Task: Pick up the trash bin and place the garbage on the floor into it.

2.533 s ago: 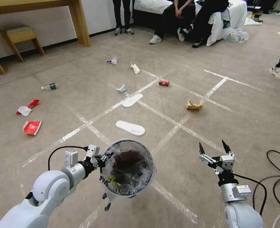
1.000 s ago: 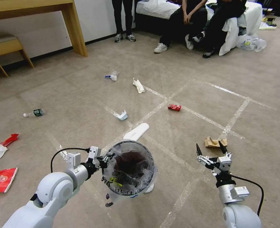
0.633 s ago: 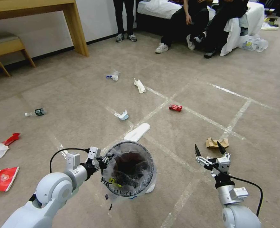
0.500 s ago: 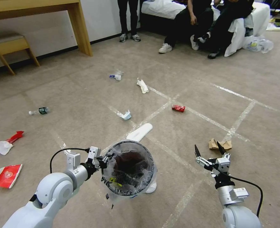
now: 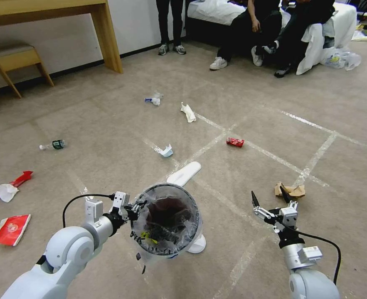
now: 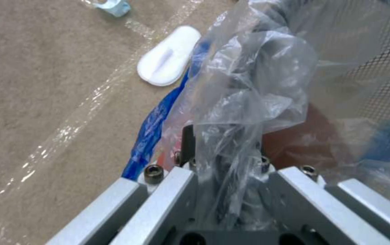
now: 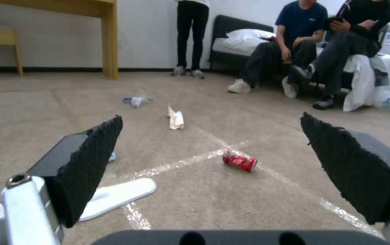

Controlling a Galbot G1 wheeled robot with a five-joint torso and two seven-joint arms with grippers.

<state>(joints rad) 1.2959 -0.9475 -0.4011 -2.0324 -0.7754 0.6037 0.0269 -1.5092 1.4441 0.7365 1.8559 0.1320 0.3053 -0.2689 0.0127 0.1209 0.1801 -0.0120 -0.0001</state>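
Left end effector [image 5: 138, 207] clamped on the trash bin [image 5: 166, 224] rim, pinching grey rim plus crinkly liner bag [image 6: 244, 85]. Bin hangs above the floor [image 5: 87, 124], mouth up, some dark stuff already inside.

Right end effector [image 5: 269, 201] wide open, black ridged pads [image 7: 90, 163] spread, empty, to the right of the bin, well above the carpet.

Handling guesses:
- bin: light, mesh wall, stiff rim. Rim pinch is off-centre so it can tilt; liner film is slick, may slip in the grip.
- brown paper bag [image 5: 289, 190]: crumpled, soft, very light. Sits right of the bin, just beyond the right end effector. Pinch a raised fold, it will crush.
- white slipper [image 5: 184, 173]: flat, floppy foam-like. Just beyond the bin. Hard to get under; take the edge or toe end. A second white slipper [image 5: 196, 245] pokes out from under the bin.
- red can [image 5: 235, 142]: thin metal, dented, can roll. Further out, beyond the bin and to its right, on a tape line. Grip across the body.
- white tissue [image 5: 188, 112] and blue-white wrapper [image 5: 166, 150]: soft, near weightless, pinch the top.
- small bottle [image 5: 52, 145], red packet [image 5: 12, 229]: well left of the bin; the packet lies flat, needs an edge pick.

Carpet is short-pile beige, worn tape grid.
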